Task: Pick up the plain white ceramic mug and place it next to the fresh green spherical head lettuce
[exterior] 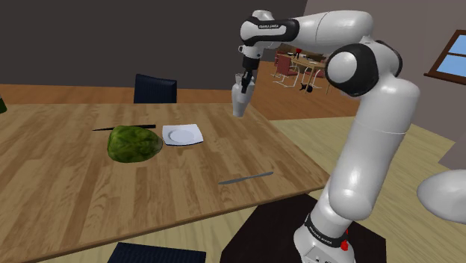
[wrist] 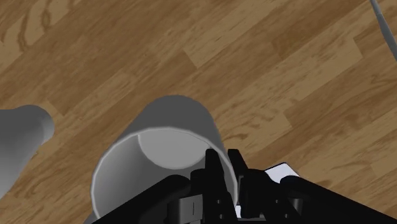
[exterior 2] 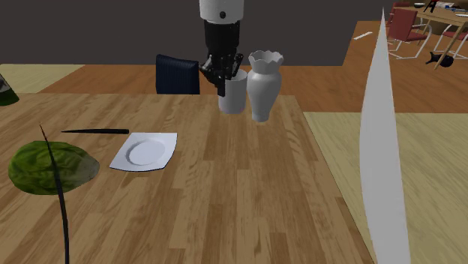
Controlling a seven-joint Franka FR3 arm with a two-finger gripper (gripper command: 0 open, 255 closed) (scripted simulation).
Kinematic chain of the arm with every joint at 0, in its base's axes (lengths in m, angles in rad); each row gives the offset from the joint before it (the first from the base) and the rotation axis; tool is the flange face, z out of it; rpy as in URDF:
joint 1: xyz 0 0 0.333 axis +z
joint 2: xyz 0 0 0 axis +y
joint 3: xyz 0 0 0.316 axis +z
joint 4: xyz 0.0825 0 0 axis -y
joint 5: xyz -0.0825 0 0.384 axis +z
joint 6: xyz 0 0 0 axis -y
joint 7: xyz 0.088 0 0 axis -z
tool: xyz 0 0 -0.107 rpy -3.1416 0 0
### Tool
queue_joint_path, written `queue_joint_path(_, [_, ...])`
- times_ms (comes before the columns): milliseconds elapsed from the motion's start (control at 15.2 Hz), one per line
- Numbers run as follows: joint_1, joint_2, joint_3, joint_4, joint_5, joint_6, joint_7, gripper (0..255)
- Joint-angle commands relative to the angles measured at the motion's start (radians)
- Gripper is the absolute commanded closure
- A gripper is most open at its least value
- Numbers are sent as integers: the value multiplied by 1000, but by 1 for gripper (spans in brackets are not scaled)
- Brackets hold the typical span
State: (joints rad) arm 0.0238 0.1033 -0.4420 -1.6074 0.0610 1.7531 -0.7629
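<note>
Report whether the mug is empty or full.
Empty: the wrist view looks into the mug, showing bare inner wall and bottom; the claw clasps its rim.

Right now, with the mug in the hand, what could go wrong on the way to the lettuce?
1. The hand pinches the mug by one side of its rim; it could tilt or slip in transit.
2. The vase stands close beside the mug; a swing could topple it.
3. The plate and knife lie between mug and lettuce; a low carry may clip them.
</note>
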Motion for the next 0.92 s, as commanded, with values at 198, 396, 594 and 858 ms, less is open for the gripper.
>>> queue_joint_path(198, [75, -78, 56, -84, -43, 16, 136, 255])
queue_joint_path(396, [113, -111, 93, -122, -59, 23, 214, 255])
queue_joint_path(594, [149, -134, 130, -148, -70, 28, 289, 255])
queue_joint_path(858, [196, -149, 181, -166, -78, 30, 388, 255])
